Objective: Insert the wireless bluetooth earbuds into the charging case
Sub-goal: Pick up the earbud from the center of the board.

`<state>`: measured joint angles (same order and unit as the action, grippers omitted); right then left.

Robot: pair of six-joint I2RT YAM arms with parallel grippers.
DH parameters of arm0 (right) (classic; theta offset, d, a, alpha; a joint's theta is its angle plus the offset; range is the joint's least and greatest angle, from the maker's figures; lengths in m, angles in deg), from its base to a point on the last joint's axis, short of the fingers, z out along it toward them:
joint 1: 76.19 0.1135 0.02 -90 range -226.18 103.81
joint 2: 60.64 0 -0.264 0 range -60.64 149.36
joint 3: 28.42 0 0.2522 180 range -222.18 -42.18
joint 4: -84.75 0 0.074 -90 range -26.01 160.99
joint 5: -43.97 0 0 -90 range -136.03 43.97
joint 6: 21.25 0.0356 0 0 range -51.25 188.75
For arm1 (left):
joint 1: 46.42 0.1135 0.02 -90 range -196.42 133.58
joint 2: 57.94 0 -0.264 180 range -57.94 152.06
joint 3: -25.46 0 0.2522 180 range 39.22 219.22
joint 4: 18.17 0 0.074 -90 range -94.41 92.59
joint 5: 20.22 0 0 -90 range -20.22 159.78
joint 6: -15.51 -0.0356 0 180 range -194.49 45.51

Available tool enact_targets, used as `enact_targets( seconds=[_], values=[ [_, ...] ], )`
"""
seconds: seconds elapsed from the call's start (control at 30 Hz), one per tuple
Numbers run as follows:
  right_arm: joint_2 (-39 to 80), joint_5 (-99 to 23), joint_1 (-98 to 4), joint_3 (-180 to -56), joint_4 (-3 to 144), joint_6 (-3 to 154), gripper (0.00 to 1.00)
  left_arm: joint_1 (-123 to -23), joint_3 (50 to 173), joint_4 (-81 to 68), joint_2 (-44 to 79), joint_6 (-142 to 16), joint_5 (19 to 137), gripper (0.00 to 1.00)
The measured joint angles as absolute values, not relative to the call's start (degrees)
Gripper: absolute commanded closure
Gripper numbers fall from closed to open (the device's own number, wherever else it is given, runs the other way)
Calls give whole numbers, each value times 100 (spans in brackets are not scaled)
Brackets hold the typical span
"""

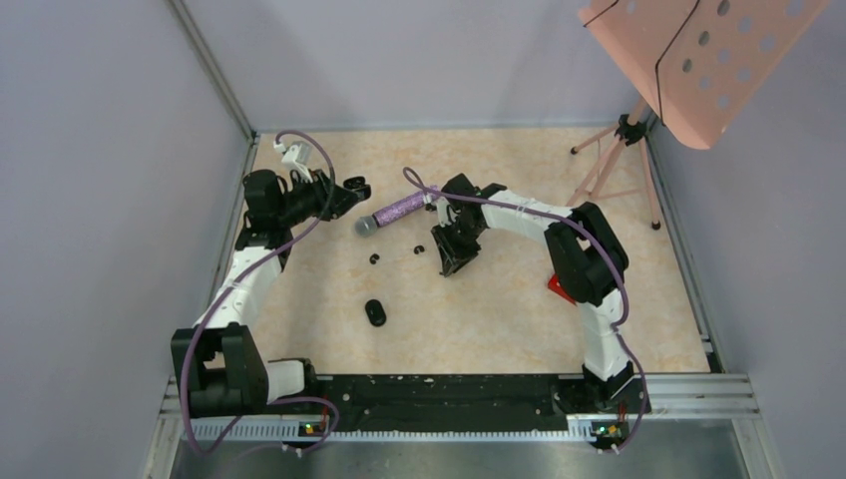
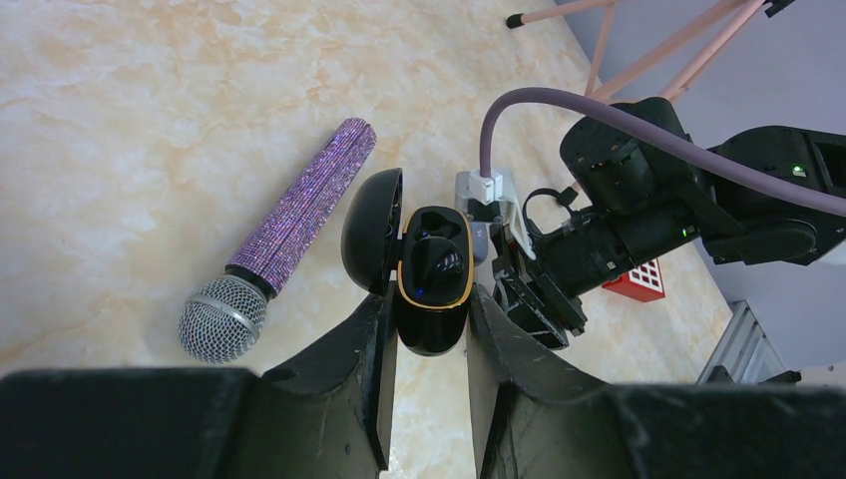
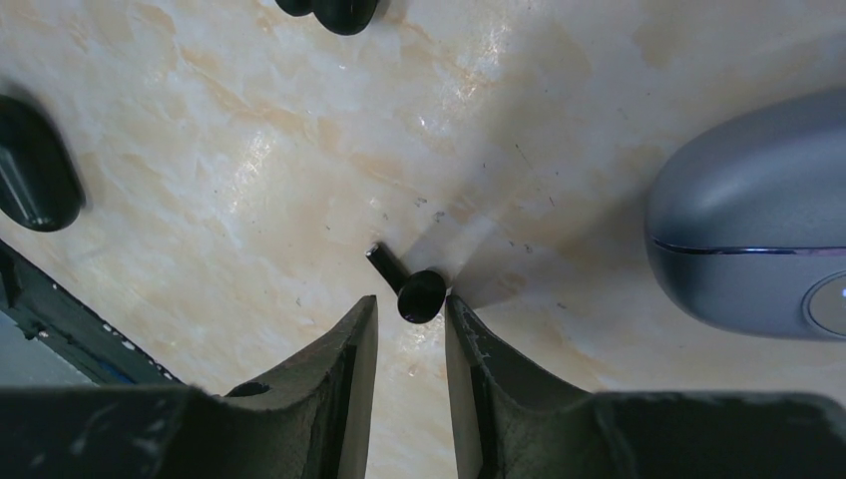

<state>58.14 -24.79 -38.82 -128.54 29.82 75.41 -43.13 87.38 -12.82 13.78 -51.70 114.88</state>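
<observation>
My left gripper (image 2: pixel 431 302) is shut on a glossy black charging case (image 2: pixel 433 261) with a gold rim. The case is held above the table (image 2: pixel 130 110) with its lid (image 2: pixel 369 228) swung open to the left. In the top view this gripper (image 1: pixel 355 190) hovers at the back left. My right gripper (image 3: pixel 410 303) is down at the table, jaws open and narrow. A black earbud (image 3: pixel 420 293) lies right at its tips, against the right finger, with a gap on the left. Two more small black earbuds (image 1: pixel 375 259) (image 1: pixel 417 247) lie left of the right gripper (image 1: pixel 452 259).
A purple glitter microphone (image 1: pixel 397 213) lies between the arms. A closed black oval case (image 1: pixel 375 312) sits nearer the front. A grey case (image 3: pixel 743 244) lies just right of my right gripper. A red block (image 1: pixel 559 287) and a pink music stand (image 1: pixel 638 150) stand at the right.
</observation>
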Motion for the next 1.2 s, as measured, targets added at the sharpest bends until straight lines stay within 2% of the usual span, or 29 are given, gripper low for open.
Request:
enact_targets(
  seconds=[0.8, 0.9, 0.97, 1.2],
  values=[
    [5829, -2958, -3692, -12892, 2945, 7416, 74, -4313, 8738, -1295, 1380, -5168, 11427, 100],
    [5829, -3124, -3615, -12929, 2921, 7333, 84, -4313, 8738, -1299, 1380, -5168, 11420, 100],
    [5829, -3231, -3576, -12931, 2923, 7248, 100, -4313, 8738, -1299, 1380, -5168, 11407, 100],
    [5779, -3576, -3532, -12997, 2947, 6503, 100, -4313, 8736, -1338, 1380, -5172, 11411, 100]
  ],
)
